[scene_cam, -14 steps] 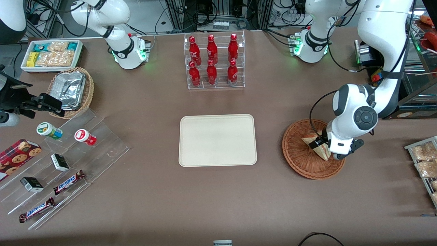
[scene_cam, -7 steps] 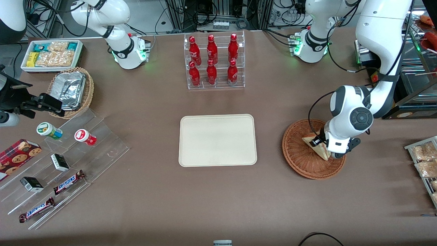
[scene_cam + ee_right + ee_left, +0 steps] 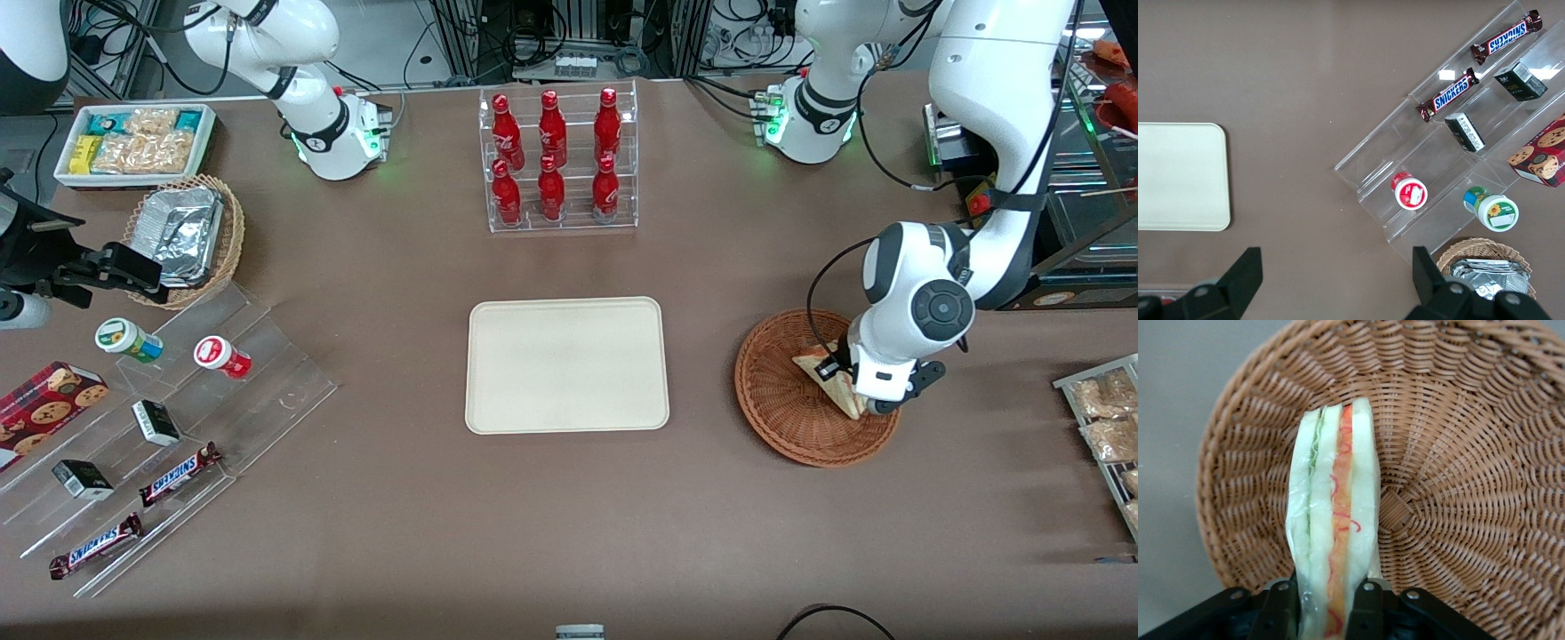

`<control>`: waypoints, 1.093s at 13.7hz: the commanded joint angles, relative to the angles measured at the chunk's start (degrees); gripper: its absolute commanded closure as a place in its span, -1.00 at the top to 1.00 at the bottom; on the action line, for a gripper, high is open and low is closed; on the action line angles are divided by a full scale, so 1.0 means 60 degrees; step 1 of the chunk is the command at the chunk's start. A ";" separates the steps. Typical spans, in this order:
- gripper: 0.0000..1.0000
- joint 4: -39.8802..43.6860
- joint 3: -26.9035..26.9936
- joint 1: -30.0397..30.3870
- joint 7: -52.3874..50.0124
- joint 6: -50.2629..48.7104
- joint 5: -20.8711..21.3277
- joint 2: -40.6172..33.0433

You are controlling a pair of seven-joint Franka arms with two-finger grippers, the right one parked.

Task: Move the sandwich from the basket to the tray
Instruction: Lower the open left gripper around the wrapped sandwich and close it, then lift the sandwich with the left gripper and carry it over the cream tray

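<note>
Grip: left arm's gripper [image 3: 1323, 610] closing on triangular white-bread sandwich [image 3: 1333, 520] | Change: jaws narrowed around wedge versus half a second earlier, in round reddish-brown wicker basket [image 3: 782, 418] | Status: pickup under way; flat cream rectangular tray [image 3: 566, 364] well apart, transfer pending.

I see the basket [image 3: 1471, 453] is rough woven wicker, reddish brown. The sandwich [image 3: 1335, 520] looks soft, in shiny clear plastic wrap. My gripper [image 3: 1323, 613] is over the basket; its black fingers [image 3: 1368, 608] look like matt plastic. The tray [image 3: 566, 364] is smooth, matt cream.
</note>
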 commanded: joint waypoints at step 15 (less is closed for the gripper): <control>-1.00 0.3421 -0.1781 -0.0066 0.5504 -0.4982 0.0242 -0.0583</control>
